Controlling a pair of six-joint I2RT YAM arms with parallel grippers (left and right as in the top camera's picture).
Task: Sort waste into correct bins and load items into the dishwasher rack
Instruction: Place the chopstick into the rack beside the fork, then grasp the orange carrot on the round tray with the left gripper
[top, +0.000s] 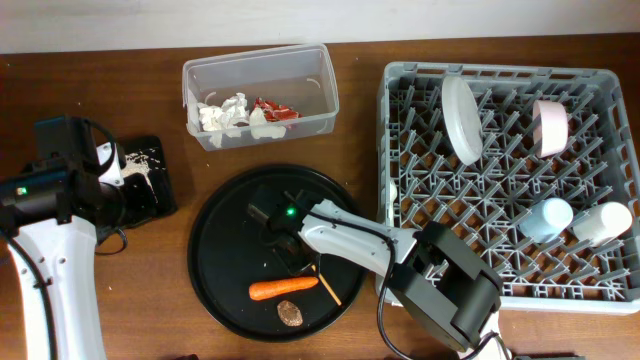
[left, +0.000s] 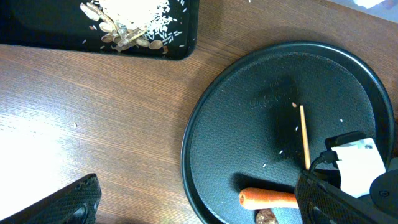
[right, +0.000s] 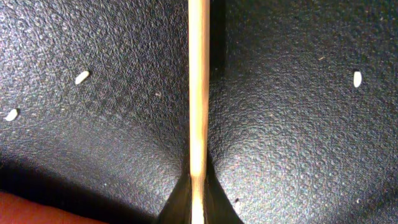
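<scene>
My right gripper (top: 306, 258) is down on the large round black tray (top: 215, 270), shut on a thin wooden chopstick (top: 329, 285). The right wrist view shows the jaws (right: 198, 202) pinching that chopstick (right: 199, 74). An orange carrot (top: 283, 290) and a small brown lump (top: 291, 314) lie just in front of it. My left gripper (top: 105, 195) is open and empty beside the shallow black tray (top: 158, 200), which holds scattered white rice grains (top: 135, 165). In the left wrist view its fingers (left: 205, 205) are spread, with the carrot (left: 267, 198) at the lower right.
The clear tub (top: 300, 75) at the back holds white napkins (top: 225, 112) and a red wrapper (top: 272, 108). The grey rack (top: 400, 190) on the right holds an off-white plate (top: 462, 118), a pink bowl (top: 550, 127) and two cups (top: 548, 218), (top: 603, 222).
</scene>
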